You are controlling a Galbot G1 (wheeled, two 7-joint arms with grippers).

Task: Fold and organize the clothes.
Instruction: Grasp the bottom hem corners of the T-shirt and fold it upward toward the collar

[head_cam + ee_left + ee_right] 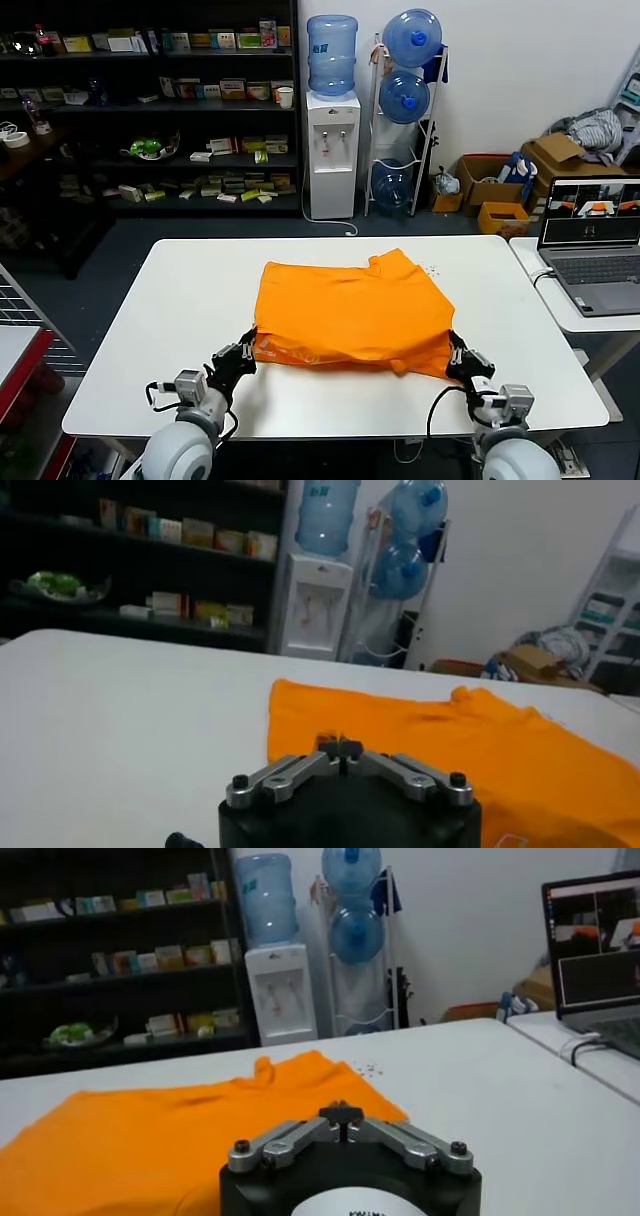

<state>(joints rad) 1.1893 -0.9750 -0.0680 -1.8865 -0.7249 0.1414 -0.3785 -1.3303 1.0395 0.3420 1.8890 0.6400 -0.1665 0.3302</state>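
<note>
The bright orange T-shirt [350,305] lies partly folded on the white table [170,300], with faint white lettering along its near left edge. My left gripper [247,350] is at the shirt's near left corner, shut on a pinch of the orange fabric, as the left wrist view [341,746] shows. My right gripper [456,352] is at the near right corner, shut on the fabric edge, also seen in the right wrist view [340,1110]. The shirt spreads away from both grippers [470,740] [140,1138].
A laptop [592,240] sits on a side table at the right. Behind the table stand a water dispenser [331,150], a bottle rack [405,110], dark shelves [150,100], and cardboard boxes with a grey-white cloth heap [595,130].
</note>
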